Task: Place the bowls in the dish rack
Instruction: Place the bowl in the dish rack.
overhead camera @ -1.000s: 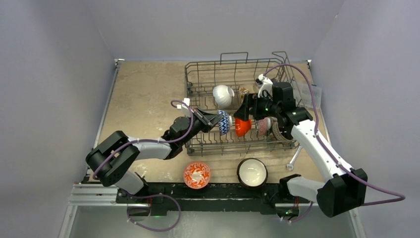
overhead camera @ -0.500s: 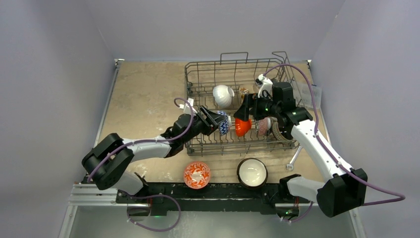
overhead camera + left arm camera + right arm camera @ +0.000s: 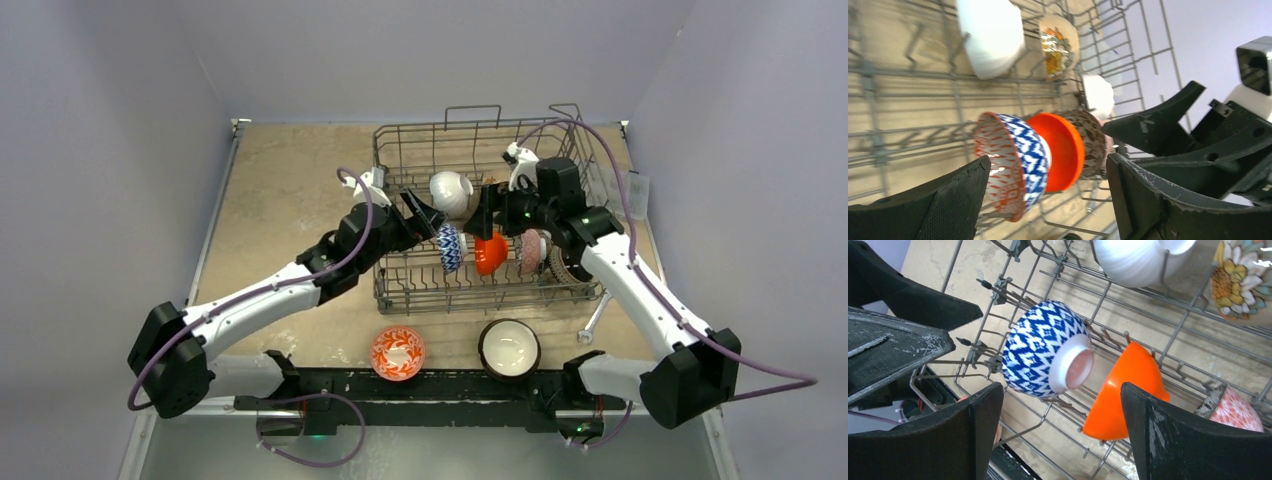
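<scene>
The dish rack [image 3: 420,128] sits at the back right of the table. A blue-patterned bowl [image 3: 450,247] stands on edge between its tines, beside an orange bowl [image 3: 489,253], a pink-patterned bowl [image 3: 531,250] and a brown one [image 3: 558,265]. A white bowl [image 3: 452,194] stands one row further back. My left gripper [image 3: 425,215] hangs open just above and left of the blue bowl [image 3: 1018,160], touching nothing. My right gripper [image 3: 487,212] is open above the orange bowl [image 3: 1125,390]. A red-patterned bowl [image 3: 398,353] and a dark bowl with cream inside [image 3: 509,348] lie on the table in front of the rack.
A floral bowl [image 3: 1243,282] stands in the rack's back row next to the white bowl [image 3: 1135,257]. A metal tool [image 3: 592,325] lies on the table off the rack's front right corner. A clear box [image 3: 635,190] stands right of the rack. Both grippers are close together over the rack.
My left gripper has opened, let go of the blue-patterned bowl and pulled back and up; the bowl stays on edge in the rack. The right gripper shifted slightly to the left.
</scene>
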`<state>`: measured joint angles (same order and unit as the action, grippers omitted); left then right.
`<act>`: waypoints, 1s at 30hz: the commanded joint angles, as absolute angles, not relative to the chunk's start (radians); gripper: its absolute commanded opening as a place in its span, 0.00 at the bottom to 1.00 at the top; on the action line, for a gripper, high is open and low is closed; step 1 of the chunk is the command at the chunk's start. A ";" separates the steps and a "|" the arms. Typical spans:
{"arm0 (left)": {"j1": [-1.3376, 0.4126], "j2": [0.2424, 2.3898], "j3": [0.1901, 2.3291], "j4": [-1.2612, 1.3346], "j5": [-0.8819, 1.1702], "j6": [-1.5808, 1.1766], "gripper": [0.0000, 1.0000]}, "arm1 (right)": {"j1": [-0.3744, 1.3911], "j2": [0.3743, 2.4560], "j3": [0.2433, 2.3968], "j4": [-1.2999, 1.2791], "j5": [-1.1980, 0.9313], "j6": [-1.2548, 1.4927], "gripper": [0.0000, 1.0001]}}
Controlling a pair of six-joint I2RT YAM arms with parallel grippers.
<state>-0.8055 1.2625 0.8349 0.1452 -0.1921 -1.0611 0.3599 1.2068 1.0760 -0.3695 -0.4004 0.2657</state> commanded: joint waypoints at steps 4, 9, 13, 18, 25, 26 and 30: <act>-0.802 1.112 0.935 -0.183 -0.441 -0.836 0.83 | 0.506 1.277 1.195 -0.406 -0.194 0.238 0.87; -0.800 1.017 0.929 -0.262 -0.528 -0.798 0.83 | 0.609 1.346 1.226 -0.423 -0.068 0.242 0.86; -0.801 0.964 0.888 -0.244 -0.533 -0.806 0.84 | 0.654 1.386 1.235 -0.439 0.047 0.247 0.86; -0.800 0.951 0.860 -0.243 -0.523 -0.820 0.84 | 0.686 1.429 1.230 -0.419 0.047 0.251 0.85; -0.800 0.953 0.845 -0.242 -0.513 -0.833 0.84 | 0.689 1.457 1.214 -0.421 0.054 0.254 0.76; -0.801 0.953 0.844 -0.242 -0.510 -0.833 0.84 | 0.690 1.457 1.209 -0.422 0.056 0.255 0.74; -0.800 0.954 0.840 -0.238 -0.506 -0.839 0.84 | 0.689 1.453 1.189 -0.432 0.068 0.267 0.65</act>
